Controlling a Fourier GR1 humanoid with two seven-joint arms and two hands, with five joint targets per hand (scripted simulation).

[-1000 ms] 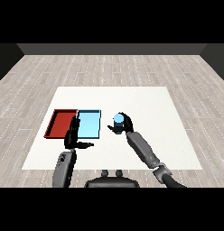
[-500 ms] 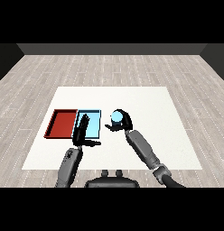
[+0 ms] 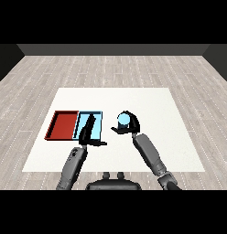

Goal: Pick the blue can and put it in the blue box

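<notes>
The blue can shows its light blue top just right of the trays, held in my right hand, whose fingers and thumb curl round it. The light blue tray lies left of the can, next to the red tray. My left hand reaches over the light blue tray with its fingers straight and its thumb pointing right; it holds nothing and hides part of the tray's floor.
Both trays lie side by side on the white table, near its left front part. A grey wooden floor surrounds the table.
My left hand has moved forward and to the right, from the seam between the trays to over the light blue tray. The right hand with the can has stayed nearly in place.
</notes>
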